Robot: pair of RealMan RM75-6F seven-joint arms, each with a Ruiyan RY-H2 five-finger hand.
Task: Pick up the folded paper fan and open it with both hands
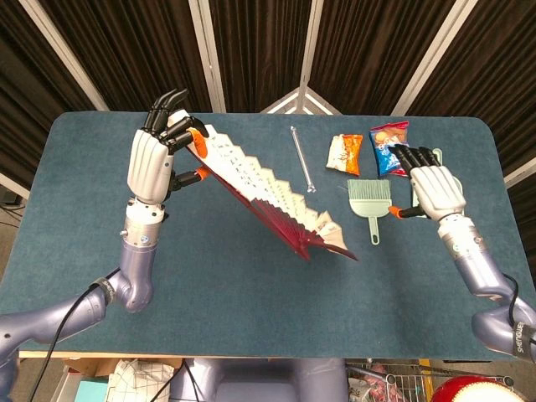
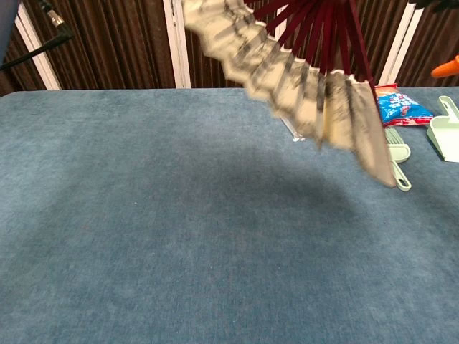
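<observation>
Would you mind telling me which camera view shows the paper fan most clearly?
The head view: the whole paper fan is sharp there, spread open and held by the left hand above the table. The chest view shows it blurred, cut off at the top edge, with no hand on it visible.

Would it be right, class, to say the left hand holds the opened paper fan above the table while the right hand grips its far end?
Not quite. In the head view the right hand holds nothing, hovering near the dustpan; only the left hand holds the paper fan.
</observation>
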